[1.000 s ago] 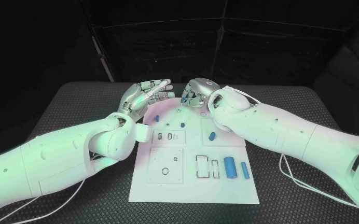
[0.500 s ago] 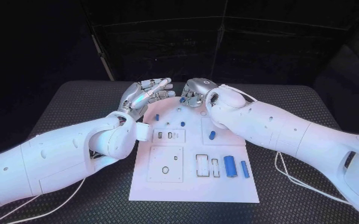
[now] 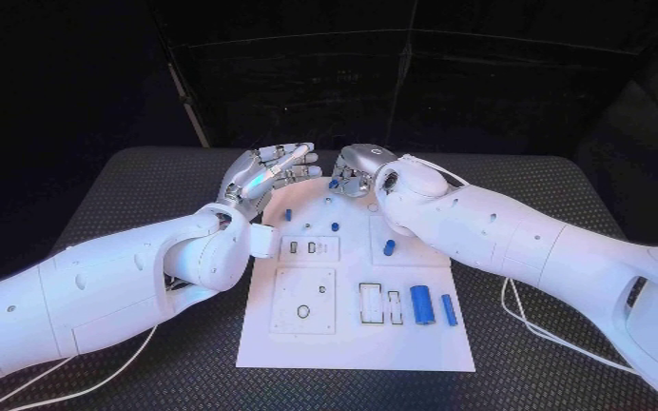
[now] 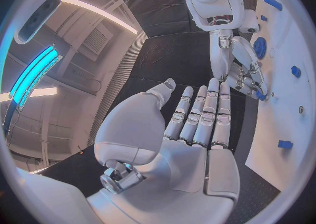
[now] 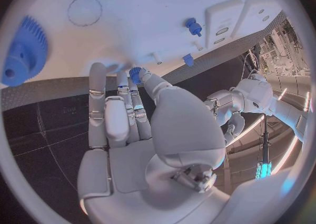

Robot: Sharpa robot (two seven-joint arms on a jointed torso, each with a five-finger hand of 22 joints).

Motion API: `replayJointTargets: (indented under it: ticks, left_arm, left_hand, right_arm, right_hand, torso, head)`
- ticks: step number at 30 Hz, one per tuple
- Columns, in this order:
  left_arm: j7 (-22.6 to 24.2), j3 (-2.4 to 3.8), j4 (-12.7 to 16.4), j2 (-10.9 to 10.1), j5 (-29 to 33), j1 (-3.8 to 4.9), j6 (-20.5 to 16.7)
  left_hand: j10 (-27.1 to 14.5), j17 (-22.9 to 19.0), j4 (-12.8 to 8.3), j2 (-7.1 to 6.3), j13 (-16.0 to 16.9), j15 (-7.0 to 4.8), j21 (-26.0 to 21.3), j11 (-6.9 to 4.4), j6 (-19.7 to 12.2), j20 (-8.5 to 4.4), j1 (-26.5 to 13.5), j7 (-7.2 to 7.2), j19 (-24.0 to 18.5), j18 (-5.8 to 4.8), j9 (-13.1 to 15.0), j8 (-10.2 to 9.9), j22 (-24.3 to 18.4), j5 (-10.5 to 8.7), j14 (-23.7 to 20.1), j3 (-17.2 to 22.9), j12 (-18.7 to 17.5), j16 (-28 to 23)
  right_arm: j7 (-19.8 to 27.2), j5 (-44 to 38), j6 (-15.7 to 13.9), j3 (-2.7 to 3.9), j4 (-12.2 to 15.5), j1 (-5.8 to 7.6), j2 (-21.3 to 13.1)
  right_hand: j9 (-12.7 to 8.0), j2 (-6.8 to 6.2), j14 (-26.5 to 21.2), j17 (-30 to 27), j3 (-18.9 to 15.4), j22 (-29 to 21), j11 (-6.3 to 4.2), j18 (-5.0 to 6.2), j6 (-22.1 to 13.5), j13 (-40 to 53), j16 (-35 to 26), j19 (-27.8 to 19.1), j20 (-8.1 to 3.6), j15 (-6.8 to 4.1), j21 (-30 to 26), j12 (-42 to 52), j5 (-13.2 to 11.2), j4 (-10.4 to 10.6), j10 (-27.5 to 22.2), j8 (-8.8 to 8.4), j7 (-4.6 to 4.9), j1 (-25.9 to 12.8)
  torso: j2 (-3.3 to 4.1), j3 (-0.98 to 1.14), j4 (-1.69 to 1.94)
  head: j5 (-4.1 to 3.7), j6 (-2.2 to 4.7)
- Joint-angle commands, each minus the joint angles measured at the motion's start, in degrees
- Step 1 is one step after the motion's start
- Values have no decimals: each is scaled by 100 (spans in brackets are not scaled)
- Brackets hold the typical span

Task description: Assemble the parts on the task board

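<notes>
Left hand: released, fingers straight, at the task board's 11 o'clock corner.
Right hand: pinching a small blue part at 12 o'clock.
Blue gear: flat on board.

- No text, label, brand, number or sign is readable in any view.
- The task board carries only unlettered outlines and slots.
</notes>
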Motion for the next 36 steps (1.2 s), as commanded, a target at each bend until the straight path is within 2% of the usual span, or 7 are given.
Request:
replayJointTargets:
  ticks: [1,6,7,20,27,32,36]
  left_arm:
    - [7,6,10,5,-10,12,48]
    - [2,6,6,2,-10,12,51]
    - [1,6,5,0,-10,12,52]
    - [23,5,-12,-45,14,12,41]
    - [67,4,-23,-59,26,11,60]
    - [79,4,-40,-52,28,11,66]
    - [84,4,-51,-41,28,11,69]
  left_hand:
    - [28,-7,-23,17,-10,8,30,3,20,-5,44,368,37,52,-7,-3,-5,16,26,4,-10,7]
    - [28,-8,-28,17,-10,8,30,3,21,-5,49,369,37,51,-8,-5,-6,16,26,8,-12,4]
    - [28,-8,-28,17,-10,8,30,3,21,-5,49,369,37,51,-8,-5,-6,16,26,8,-12,4]
    - [29,-10,-35,15,-10,9,30,4,23,-5,55,369,37,51,-9,-8,-8,15,28,12,-14,2]
    - [50,-15,-67,25,-7,3,34,-3,47,-7,89,359,47,54,-12,-12,-14,16,50,42,-13,-2]
    - [62,-17,-76,31,-6,0,37,-8,59,-8,98,354,54,56,-12,-13,-16,16,62,54,-12,-3]
    - [68,-18,-82,33,-6,-2,38,-10,64,-9,104,352,57,57,-13,-14,-17,16,67,60,-11,-4]
  right_arm:
    - [-4,-22,104,-6,-13,3,8]
    - [-53,34,-74,-7,-6,4,-18]
    - [-56,44,-97,-7,10,5,-31]
    - [-49,772,-656,-4,989,-1,-1023]
    - [-254,1175,-321,-1,1463,-3,-1780]
    - [-318,1395,-1,-1,1523,-3,-2031]
    - [-370,1455,223,-1,1496,-3,-2082]
  right_hand:
    - [-35,-152,153,92,-26,-4,78,55,-224,-58,58,-46,39,86,15,-72,22,107,-278,-131,111,-75]
    - [-66,-441,1,-236,-576,-81,298,74,-2396,-121,-88,-152,242,255,-88,11,7,328,-1563,-182,267,-70]
    - [-63,-435,-16,-274,-691,-95,299,77,-2469,-116,-100,-154,255,269,-100,48,15,377,-1630,-186,276,-15]
    - [72,-287,81,-44,-1239,-137,278,83,-1166,-49,92,-43,243,248,-45,682,375,690,-1198,56,284,338]
    - [45,-559,215,490,-1695,-93,-71,83,-996,791,392,104,11,-49,93,2089,493,1015,283,68,29,326]
    - [8,-675,346,1373,-2438,404,-41,1,-1131,2960,855,379,-5,-8,469,4313,602,1811,-70,23,70,546]
    - [6,-655,408,1845,-2807,698,12,-46,-1202,4485,1065,492,63,42,689,5688,659,1884,-1,24,131,521]
  torso:
    - [2,-3,-5]
    - [2,0,-10]
    - [1,3,-11]
    - [-41,24,-58]
    - [-76,54,-134]
    - [-72,55,-121]
    - [-58,42,-104]
  head:
    - [-2,-5]
    - [1,4]
    - [1,5]
    - [-19,66]
    - [3,76]
    - [-21,73]
    - [-46,79]
